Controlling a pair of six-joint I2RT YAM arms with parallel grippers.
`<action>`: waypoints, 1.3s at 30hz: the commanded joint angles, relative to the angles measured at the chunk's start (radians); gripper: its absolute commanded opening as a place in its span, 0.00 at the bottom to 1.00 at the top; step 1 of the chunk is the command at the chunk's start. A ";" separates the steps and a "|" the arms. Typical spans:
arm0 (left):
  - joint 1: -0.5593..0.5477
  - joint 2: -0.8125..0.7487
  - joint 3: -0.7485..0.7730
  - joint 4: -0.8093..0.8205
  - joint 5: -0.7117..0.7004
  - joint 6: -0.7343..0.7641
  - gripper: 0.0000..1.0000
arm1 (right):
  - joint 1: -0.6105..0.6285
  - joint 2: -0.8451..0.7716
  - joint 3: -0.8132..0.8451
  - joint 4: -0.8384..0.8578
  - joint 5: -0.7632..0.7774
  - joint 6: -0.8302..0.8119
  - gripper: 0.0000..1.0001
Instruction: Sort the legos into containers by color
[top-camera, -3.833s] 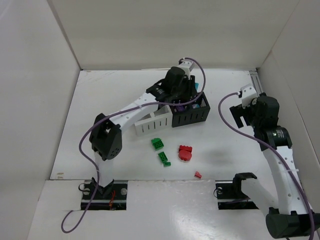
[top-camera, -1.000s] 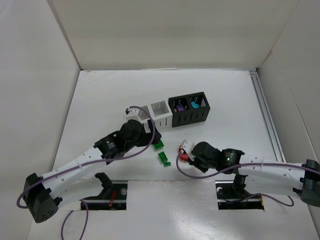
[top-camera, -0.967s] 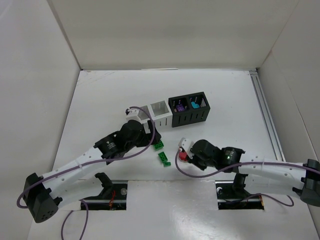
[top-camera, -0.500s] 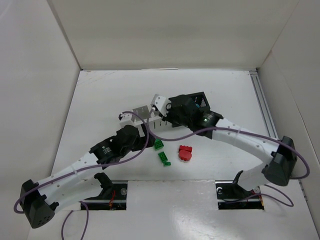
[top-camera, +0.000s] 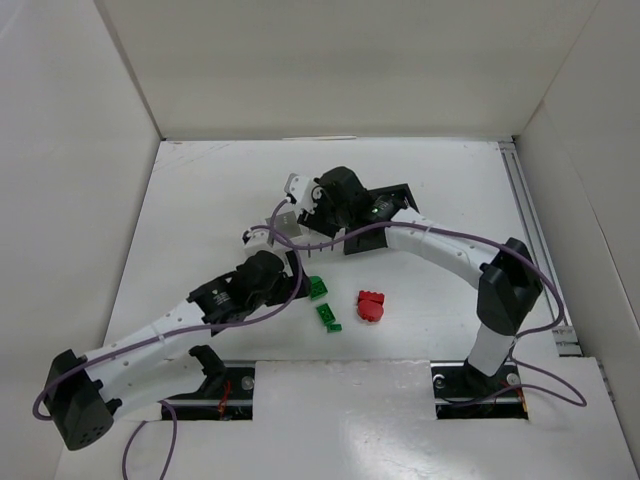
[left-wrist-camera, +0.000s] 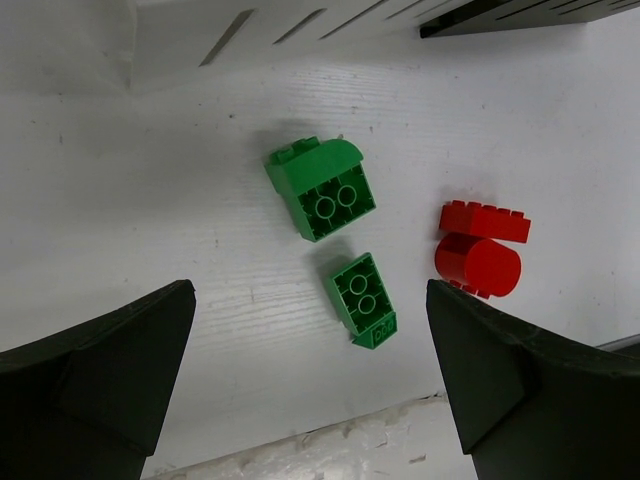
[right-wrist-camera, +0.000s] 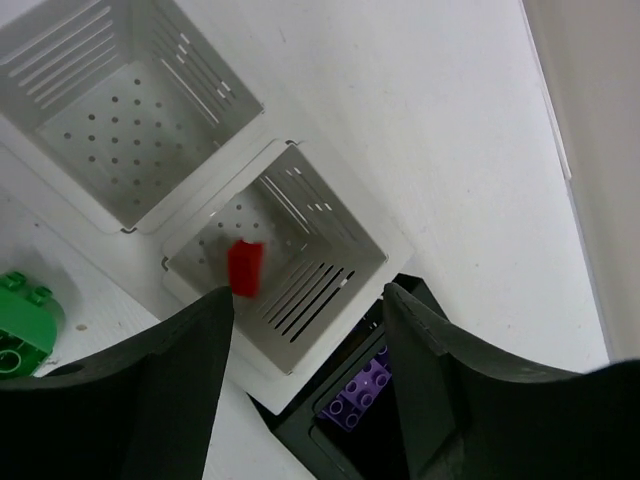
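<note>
**Sorting bench, seen from above and from both wrists.** The loose legos lie on the table (top-camera: 200, 200) in a small group in front of the containers.

- **Green bricks.** The upper green brick (left-wrist-camera: 322, 188) has a rounded, sloping end facing up-left in the left wrist view, with two hollow underside tubes side by side toward the lower right. The lower green brick (left-wrist-camera: 362, 298) lies just beside it but apart. Its long axis runs from upper left to lower right, with its hollow underside up and a smaller green piece at its lower end.
- **Red pair.** To the right of the green bricks sits the red pair (left-wrist-camera: 480, 245): a flat studded brick touching a smooth red cylinder whose round face looks toward the camera.
- **Left gripper.** The left gripper (left-wrist-camera: 308, 295) hangs over the green bricks with its jaws spread wide and nothing between them.
- **White container.** The white container (right-wrist-camera: 345, 200) shows two square cells with perforated floors and slotted walls. The cell nearer the black container holds one small red brick (right-wrist-camera: 245, 268), its long axis up and down in the right wrist view. The brick is blurred, so whether it rests on the cell floor cannot be told.
- **Right gripper.** The right gripper (right-wrist-camera: 305, 300) is directly above that cell, its jaws parted and gripping nothing.
- **Black container.** Right beside the white one, the black container (right-wrist-camera: 300, 428) holds a purple brick (right-wrist-camera: 365, 393), studs up, in the one cell that shows.
</note>
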 joint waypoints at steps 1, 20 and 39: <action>-0.004 0.005 -0.019 0.042 0.036 0.011 1.00 | 0.000 -0.032 0.047 0.020 -0.043 -0.010 0.67; -0.142 0.300 0.063 0.091 0.047 -0.101 0.96 | -0.104 -0.606 -0.448 -0.057 0.099 0.082 0.93; -0.225 0.610 0.238 -0.037 0.017 -0.284 0.49 | -0.296 -0.942 -0.629 -0.147 0.142 0.096 0.95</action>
